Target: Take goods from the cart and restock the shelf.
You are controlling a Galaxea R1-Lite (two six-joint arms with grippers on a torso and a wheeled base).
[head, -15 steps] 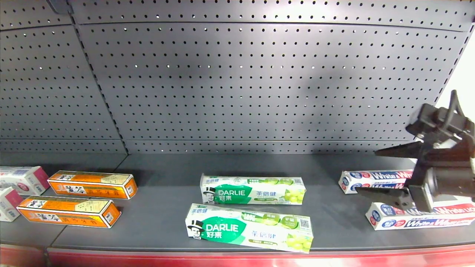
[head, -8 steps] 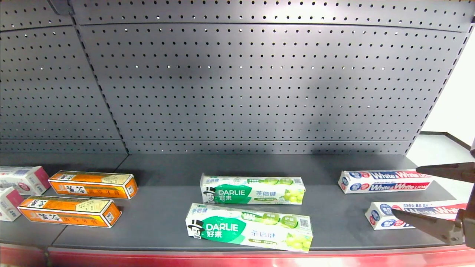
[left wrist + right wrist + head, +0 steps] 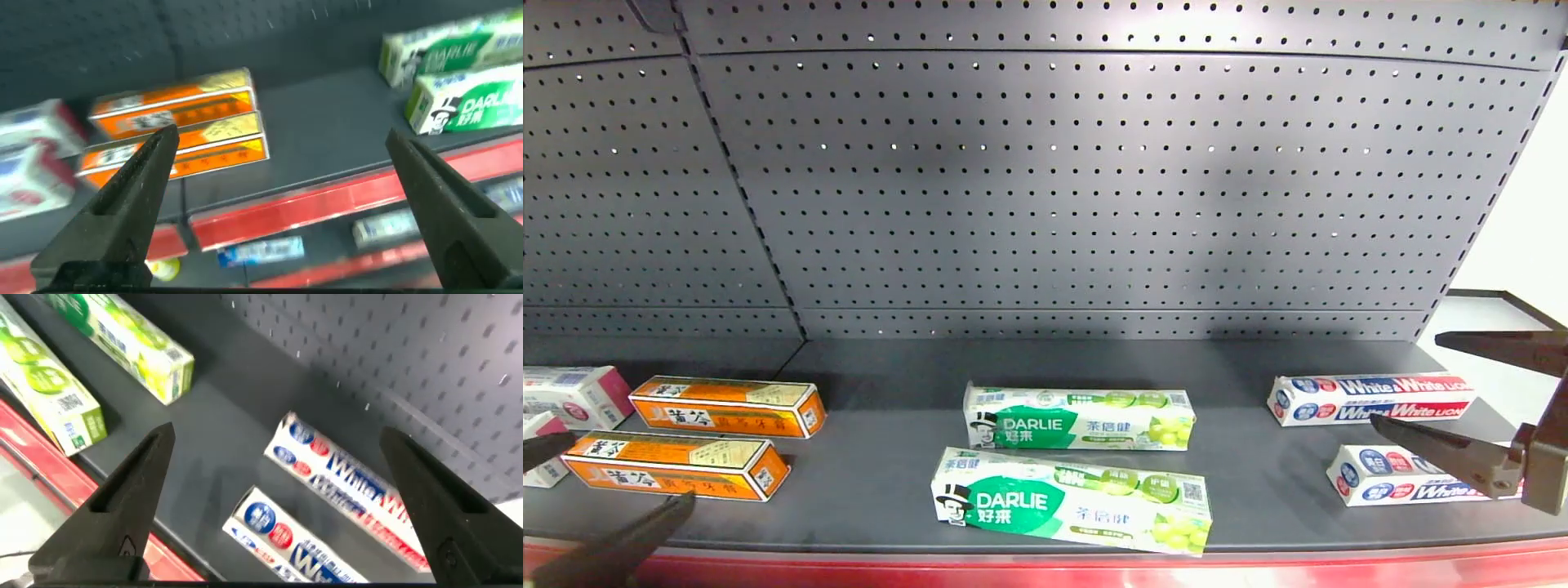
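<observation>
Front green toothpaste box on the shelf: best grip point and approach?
Grip the front green box mid-length, across its narrow width, coming from above. It lies flat, long side along the shelf edge; a gap to the rear green box likely leaves finger room.

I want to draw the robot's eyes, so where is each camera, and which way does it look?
Head view: on the robot's head, facing forward and down at the shelf; left claw low on the left, right claw at the right edge, both open.
Left wrist view: on the left wrist, looking past its claw at the orange boxes and the red shelf edge.
Right wrist view: on the right wrist, looking past its claw at the white boxes.
Shared: both wrist views catch the green boxes.
</observation>
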